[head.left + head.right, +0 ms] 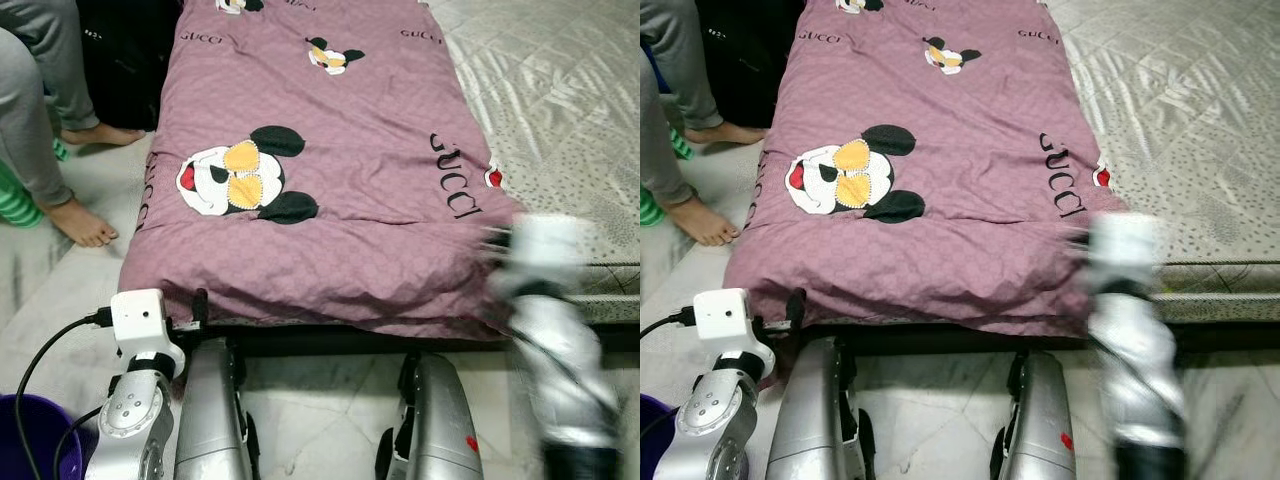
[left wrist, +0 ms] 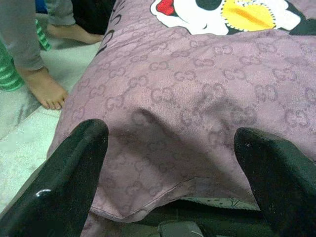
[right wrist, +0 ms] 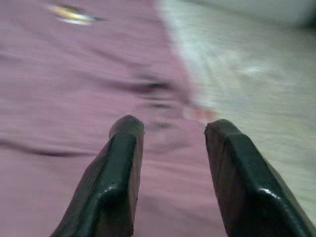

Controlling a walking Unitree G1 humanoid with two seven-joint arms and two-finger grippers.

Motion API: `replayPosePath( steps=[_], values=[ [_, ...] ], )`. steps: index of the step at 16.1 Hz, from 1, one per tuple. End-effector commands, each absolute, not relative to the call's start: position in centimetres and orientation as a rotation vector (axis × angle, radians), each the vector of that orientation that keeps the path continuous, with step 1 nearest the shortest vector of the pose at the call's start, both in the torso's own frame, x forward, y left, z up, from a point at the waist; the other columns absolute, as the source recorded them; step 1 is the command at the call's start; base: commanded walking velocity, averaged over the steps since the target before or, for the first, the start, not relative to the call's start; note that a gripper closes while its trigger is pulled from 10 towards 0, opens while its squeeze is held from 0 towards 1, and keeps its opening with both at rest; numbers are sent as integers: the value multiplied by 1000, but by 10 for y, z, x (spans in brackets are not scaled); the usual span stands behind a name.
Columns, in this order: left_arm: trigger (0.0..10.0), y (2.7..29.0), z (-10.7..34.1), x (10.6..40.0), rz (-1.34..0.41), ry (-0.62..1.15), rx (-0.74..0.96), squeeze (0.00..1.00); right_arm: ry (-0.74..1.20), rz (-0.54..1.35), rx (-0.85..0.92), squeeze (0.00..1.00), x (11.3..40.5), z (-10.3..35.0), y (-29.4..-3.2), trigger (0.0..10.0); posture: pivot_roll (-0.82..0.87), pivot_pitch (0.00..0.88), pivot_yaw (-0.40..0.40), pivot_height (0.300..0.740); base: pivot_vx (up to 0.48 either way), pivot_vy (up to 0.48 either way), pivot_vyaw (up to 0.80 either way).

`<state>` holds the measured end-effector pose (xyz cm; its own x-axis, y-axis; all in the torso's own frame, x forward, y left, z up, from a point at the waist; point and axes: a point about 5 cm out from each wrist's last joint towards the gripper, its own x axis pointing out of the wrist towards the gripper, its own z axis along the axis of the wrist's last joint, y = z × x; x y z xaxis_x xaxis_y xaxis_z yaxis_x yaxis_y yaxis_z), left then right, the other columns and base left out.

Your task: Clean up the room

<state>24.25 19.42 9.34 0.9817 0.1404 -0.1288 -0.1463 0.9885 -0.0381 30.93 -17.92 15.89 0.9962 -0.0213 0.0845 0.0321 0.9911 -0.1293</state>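
both grippers stand with their black fingers parted and hold nothing. left gripper (image 2: 170, 163) is spread wide, its fingers (image 2: 74, 177) poised just before the near left corner of the purple blanket (image 1: 330, 180), not touching it; the right gripper (image 3: 173, 163) is parted more narrowly, blurred, above the blanket's right edge where it meets the pale mattress (image 1: 560, 120). going left to right: a person's bare feet (image 1: 80, 220) on the marble floor (image 1: 60, 300) near a green striped object (image 1: 18, 200), a purple bucket (image 1: 35, 430) at the near left, then the blanket with its cartoon mouse print spread flat along the mattress's left side, then bare patterned mattress
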Motion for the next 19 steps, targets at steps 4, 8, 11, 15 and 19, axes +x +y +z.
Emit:
replayPosePath(
  steps=[4, 8, 11, 15, 19],
  values=[
    [10000, 197, 92, 236, 166, 131, -51, 0, 239, 66, -107, 0, 310, 103, -164, 10000, 84, 175, -20, 522, 0, 0, 0],
    [10000, 199, 89, 235, 182, 139, -51, 0, 512, -112, -28, 0, 295, 60, -207, 10000, 84, 167, -32, 522, 0, 0, 0],
    [10000, 198, 86, 236, 181, 146, -45, 0, 562, -189, -72, 0, 274, 51, -235, 10000, 77, 161, -28, 522, 0, 0, 0],
    [10000, 193, 85, 241, 160, 150, -49, 0, 486, -329, -206, 0, 258, 62, -267, 10000, 44, 154, -8, 522, 0, 0, 0],
    [10000, 188, 85, 249, 146, 133, -60, 0, 91, -364, -265, 0, 287, 126, -256, 10000, 30, 127, -2, 522, 0, 0, 0]
  ],
)
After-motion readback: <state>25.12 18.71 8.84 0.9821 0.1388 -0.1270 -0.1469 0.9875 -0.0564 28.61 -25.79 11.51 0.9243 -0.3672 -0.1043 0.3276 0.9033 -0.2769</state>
